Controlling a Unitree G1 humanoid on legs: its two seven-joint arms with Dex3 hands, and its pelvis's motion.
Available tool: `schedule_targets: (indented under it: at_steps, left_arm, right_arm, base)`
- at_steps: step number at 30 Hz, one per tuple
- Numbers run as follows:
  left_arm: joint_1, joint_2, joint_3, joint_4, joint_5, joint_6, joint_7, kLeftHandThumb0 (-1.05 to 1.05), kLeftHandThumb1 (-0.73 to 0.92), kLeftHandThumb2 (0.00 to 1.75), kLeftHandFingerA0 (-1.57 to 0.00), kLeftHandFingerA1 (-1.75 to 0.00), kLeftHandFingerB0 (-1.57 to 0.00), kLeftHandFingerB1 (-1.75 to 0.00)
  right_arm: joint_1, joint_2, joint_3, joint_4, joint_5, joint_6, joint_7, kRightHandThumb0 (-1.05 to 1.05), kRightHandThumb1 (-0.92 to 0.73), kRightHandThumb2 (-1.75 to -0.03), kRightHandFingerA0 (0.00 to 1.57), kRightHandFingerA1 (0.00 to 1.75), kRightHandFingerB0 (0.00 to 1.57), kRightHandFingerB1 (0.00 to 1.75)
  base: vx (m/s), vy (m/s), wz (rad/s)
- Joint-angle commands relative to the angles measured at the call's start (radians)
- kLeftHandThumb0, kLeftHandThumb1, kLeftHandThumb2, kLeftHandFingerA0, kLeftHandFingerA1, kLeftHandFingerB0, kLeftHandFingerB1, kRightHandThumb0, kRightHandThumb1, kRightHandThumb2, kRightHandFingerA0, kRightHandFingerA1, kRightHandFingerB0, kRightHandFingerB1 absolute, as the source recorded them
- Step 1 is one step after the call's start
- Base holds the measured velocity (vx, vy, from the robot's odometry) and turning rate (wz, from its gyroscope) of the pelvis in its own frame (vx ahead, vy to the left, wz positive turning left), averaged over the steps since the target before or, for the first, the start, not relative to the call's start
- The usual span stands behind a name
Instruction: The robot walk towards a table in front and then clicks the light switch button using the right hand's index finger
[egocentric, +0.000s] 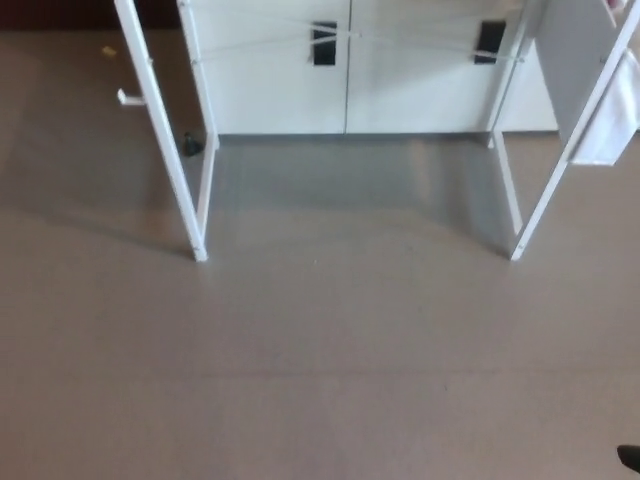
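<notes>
Only the white legs of the table show in the head view. The left front leg (160, 135) reaches the floor at the left, the right front leg (553, 180) at the right. The tabletop and the light switch lie above the picture's top edge, out of sight. A small black sliver of my right hand (630, 458) pokes in at the bottom right corner, too little of it to read. My left hand does not show.
Grey-brown floor (320, 370) stretches between me and the table. White cabinets (350, 95) with black handles (324, 43) stand behind the legs. A white panel (612, 115) hangs at the right. A small dark object (190, 145) lies by the left rear leg.
</notes>
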Motion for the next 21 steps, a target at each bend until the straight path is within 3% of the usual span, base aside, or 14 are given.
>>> schedule_targets:
  at_steps: [1,8,9,11,12,15,16,17,18,19,20,21]
  left_arm:
    - [-0.035,0.019,0.014,0.056,-0.017,0.059,0.009,-0.27,0.65,0.64,-0.3,-0.42,-0.26,-0.38]
    - [-0.027,0.011,0.067,0.048,-0.083,0.092,-0.062,-0.35,0.63,0.68,-0.28,-0.44,-0.2,-0.4]
    - [-0.031,0.007,0.101,0.05,-0.123,0.12,-0.091,-0.33,0.64,0.66,-0.25,-0.44,-0.17,-0.39]
    - [-0.044,0.005,0.141,0.06,-0.156,0.161,-0.103,-0.29,0.66,0.64,-0.22,-0.41,-0.16,-0.37]
    - [-0.048,0.005,0.154,0.063,-0.159,0.173,-0.094,-0.26,0.68,0.64,-0.22,-0.4,-0.14,-0.35]
    - [-0.076,-0.004,0.206,0.085,-0.187,0.205,-0.054,-0.2,0.72,0.64,-0.22,-0.4,-0.15,-0.35]
    - [-0.076,-0.002,0.206,0.092,-0.178,0.196,-0.063,-0.22,0.71,0.63,-0.21,-0.4,-0.15,-0.35]
    - [-0.077,-0.003,0.21,0.094,-0.179,0.196,-0.065,-0.21,0.71,0.63,-0.21,-0.4,-0.15,-0.35]
    - [-0.077,-0.004,0.213,0.1,-0.179,0.19,-0.068,-0.21,0.71,0.62,-0.2,-0.4,-0.16,-0.36]
    - [-0.077,-0.004,0.215,0.102,-0.18,0.188,-0.07,-0.21,0.71,0.62,-0.2,-0.4,-0.16,-0.36]
    - [-0.074,-0.003,0.213,0.103,-0.176,0.182,-0.076,-0.22,0.7,0.62,-0.19,-0.4,-0.15,-0.35]
    - [-0.069,-0.003,0.214,0.103,-0.177,0.182,-0.075,-0.22,0.7,0.62,-0.2,-0.4,-0.15,-0.36]
  right_arm:
    - [-0.014,-0.015,0.002,0.01,0.012,0.045,0.018,-0.42,-0.66,-0.74,0.2,0.51,0.09,0.41]
    - [-0.018,0.004,-0.037,0.011,0.086,0.085,0.078,-0.43,-0.66,-0.73,0.04,0.43,0.08,0.36]
    - [-0.023,0.013,-0.062,0.019,0.115,0.09,0.089,-0.39,-0.71,-0.63,0.07,0.4,0.08,0.28]
    - [-0.033,0.021,-0.091,0.043,0.139,0.085,0.104,-0.41,-0.72,-0.64,0.09,0.43,0.07,0.27]
    - [-0.04,0.027,-0.111,0.048,0.158,0.101,0.11,-0.3,-0.72,-1.17,0.03,0.53,0.01,0.51]
    - [-0.064,0.05,-0.18,0.046,0.221,0.155,0.125,-0.28,-0.76,-1.19,0.03,0.53,0.01,0.52]
    - [-0.072,0.061,-0.214,0.045,0.252,0.184,0.13,-0.42,-0.68,-0.83,0.06,0.46,0.0,0.24]
    - [-0.076,0.065,-0.228,0.046,0.261,0.19,0.132,-0.41,-0.69,-0.83,0.06,0.46,0.0,0.24]
    - [-0.083,0.068,-0.243,0.055,0.265,0.2,0.129,-0.25,-0.8,-1.21,0.03,0.53,0.0,0.52]
    - [-0.086,0.068,-0.249,0.059,0.266,0.205,0.128,-0.25,-0.8,-1.21,0.03,0.53,0.0,0.52]
    - [-0.088,0.07,-0.261,0.062,0.273,0.21,0.135,-0.36,-0.81,-0.64,0.06,0.4,0.0,0.27]
    - [-0.083,0.073,-0.269,0.061,0.278,0.213,0.138,-0.36,-0.81,-0.64,0.06,0.4,0.0,0.27]
  base:
    - [0.54,0.086,-0.08]
    - [0.34,0.065,0.02]
    - [0.27,-0.021,0.12]
    - [0.28,-0.049,0.12]
    - [0.27,-0.091,0.11]
    - [0.28,-0.148,0.25]
    - [0.34,-0.293,-0.51]
    - [0.32,-0.265,0.4]
    - [0.3,-0.256,0.17]
    - [0.3,-0.255,-0.12]
    - [0.3,-0.243,-0.08]
    - [0.29,-0.227,-0.03]
